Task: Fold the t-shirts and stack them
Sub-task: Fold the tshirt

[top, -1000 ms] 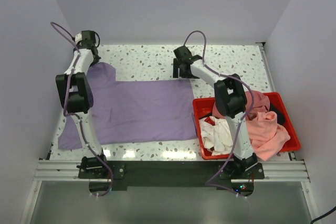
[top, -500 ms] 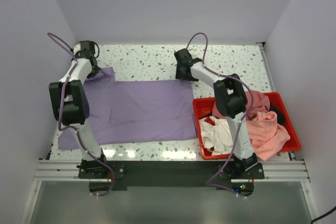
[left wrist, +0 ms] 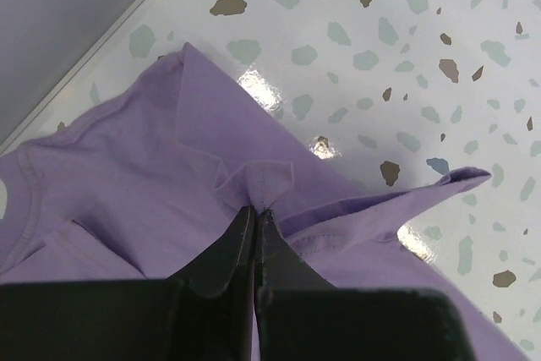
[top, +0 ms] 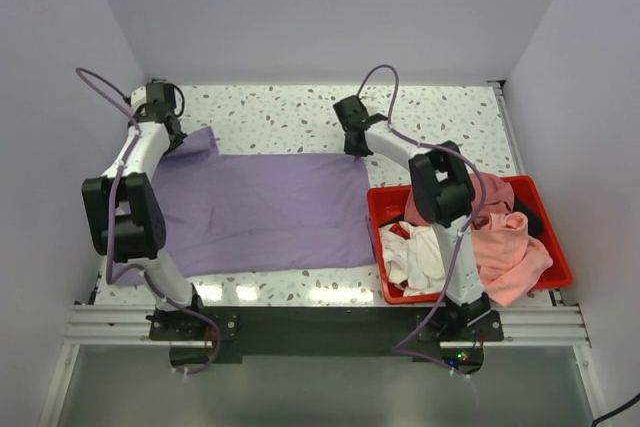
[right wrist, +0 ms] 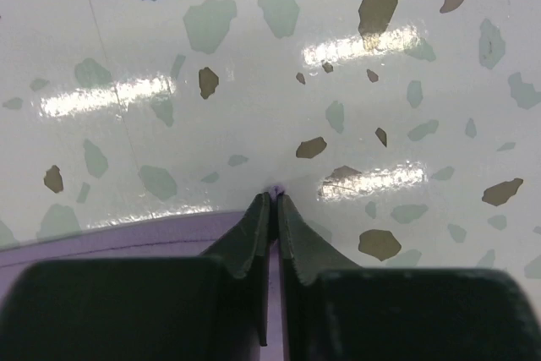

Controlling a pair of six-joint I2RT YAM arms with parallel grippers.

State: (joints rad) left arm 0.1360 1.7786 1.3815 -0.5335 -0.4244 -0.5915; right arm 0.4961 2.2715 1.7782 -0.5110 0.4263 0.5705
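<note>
My left gripper (left wrist: 256, 210) is pressed together on a small fold of the purple shirt (top: 260, 209), and a little peak of cloth puckers up right at the tips. Beside that pinch a sleeve lies partly turned over on itself, its hem curling up off the speckled table (top: 280, 112).

My right gripper (right wrist: 273, 200) is closed as well, its fingers nipping the very edge of the same shirt. Only a sliver of purple shows between the tips, with more of the cloth running off to one side under them.

The shirt is spread flat and open to the left of the red bin (top: 385, 205), its near right corner just beside the bin's left wall. My right pinch sits at the shirt's far corner closest to the bin, just past the bin's far left corner. My left pinch is at the far corner well away from the bin, near the table's left edge.

Inside the bin lie a crumpled white cloth (top: 415, 257) on the left and a pink cloth (top: 510, 247) on the right, the pink one spilling over the near rim.
</note>
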